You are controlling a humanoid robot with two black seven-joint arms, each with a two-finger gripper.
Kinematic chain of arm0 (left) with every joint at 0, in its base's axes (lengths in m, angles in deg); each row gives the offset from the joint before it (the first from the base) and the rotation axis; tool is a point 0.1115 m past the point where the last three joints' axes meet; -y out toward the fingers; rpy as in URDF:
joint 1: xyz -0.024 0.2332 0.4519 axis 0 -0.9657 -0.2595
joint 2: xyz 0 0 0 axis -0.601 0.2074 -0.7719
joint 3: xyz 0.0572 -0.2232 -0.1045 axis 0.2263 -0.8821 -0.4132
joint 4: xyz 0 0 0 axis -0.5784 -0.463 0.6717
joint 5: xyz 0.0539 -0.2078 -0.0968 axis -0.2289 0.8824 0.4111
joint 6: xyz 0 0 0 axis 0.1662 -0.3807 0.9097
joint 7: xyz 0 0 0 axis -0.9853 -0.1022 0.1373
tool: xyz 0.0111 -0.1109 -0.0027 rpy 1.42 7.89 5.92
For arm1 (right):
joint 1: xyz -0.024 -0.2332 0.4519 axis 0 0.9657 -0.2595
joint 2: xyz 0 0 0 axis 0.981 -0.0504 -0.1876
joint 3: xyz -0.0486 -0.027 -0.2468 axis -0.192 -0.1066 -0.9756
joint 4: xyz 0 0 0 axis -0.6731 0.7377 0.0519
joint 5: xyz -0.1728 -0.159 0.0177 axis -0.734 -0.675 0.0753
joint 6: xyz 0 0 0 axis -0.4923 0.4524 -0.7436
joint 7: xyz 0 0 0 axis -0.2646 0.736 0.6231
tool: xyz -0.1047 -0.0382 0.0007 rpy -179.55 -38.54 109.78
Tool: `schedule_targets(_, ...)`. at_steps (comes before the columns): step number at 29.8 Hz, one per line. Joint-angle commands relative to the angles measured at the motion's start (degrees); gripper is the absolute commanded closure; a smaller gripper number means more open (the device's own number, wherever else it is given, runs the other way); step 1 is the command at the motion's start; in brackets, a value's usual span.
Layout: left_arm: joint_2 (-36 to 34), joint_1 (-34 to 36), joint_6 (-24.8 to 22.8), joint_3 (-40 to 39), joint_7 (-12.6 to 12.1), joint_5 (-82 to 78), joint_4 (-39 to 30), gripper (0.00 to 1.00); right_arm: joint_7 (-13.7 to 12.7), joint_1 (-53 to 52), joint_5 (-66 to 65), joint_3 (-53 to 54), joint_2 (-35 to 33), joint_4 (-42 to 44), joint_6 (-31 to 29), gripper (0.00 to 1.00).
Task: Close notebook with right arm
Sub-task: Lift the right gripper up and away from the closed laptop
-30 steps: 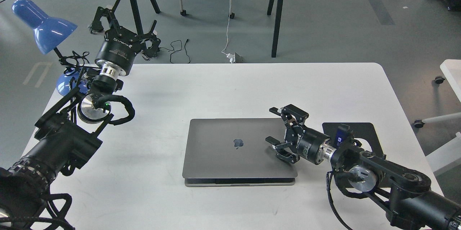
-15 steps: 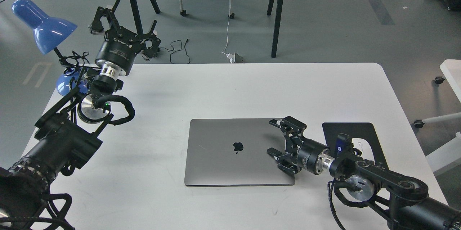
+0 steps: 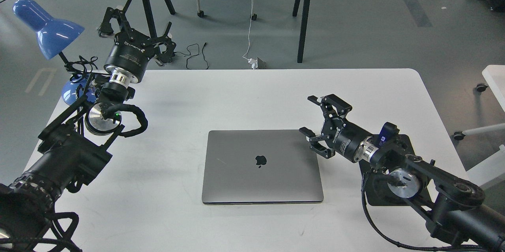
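Observation:
The notebook (image 3: 262, 166), a slim space-grey laptop with a dark apple logo, lies shut and flat on the white table (image 3: 252, 90). My right gripper (image 3: 308, 114) is open and empty, raised just off the notebook's back right corner, clear of the lid. My left gripper (image 3: 134, 23) is open and empty, raised over the table's back left corner, far from the notebook.
A blue desk lamp (image 3: 47, 27) stands at the table's left edge beside my left arm. A black mouse pad (image 3: 410, 143) lies under my right arm at the right. Black table legs (image 3: 303, 19) and cables are on the floor behind.
The lid went from slightly ajar to fully shut. My right gripper then lifted off the lid and moved back and to the right. The left arm has not moved.

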Motion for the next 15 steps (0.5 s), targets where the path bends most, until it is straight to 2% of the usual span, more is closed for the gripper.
schedule_targets(1,0.0,0.0,0.0,0.0,0.0,0.0,0.0,0.0,-0.57,-2.49,0.58,5.91,-1.6,-0.63,0.4,0.0)
schedule_targets(4,0.0,0.0,0.0,0.0,-0.01,0.0,0.0,0.0,-1.27,-4.96,0.67,10.13,-1.6,0.95,0.57,0.0)
schedule_targets(5,0.0,0.0,0.0,0.0,0.0,0.0,0.0,0.0,-2.41,-5.4,0.84,11.36,-1.6,1.91,0.57,0.0)
schedule_targets(7,0.0,0.0,0.0,0.0,0.0,0.0,0.0,0.0,-6.35,-6.37,3.12,15.05,-1.08,4.11,0.57,0.0)
schedule_targets(9,0.0,0.0,0.0,0.0,0.0,0.0,0.0,0.0,-8.13,-6.99,6.71,18.13,-0.99,6.04,0.4,0.0)
schedule_targets(15,0.0,0.0,0.0,0.0,0.0,0.0,0.0,0.0,-7.69,-10.06,13.93,23.41,1.12,12.81,-0.04,0.0)
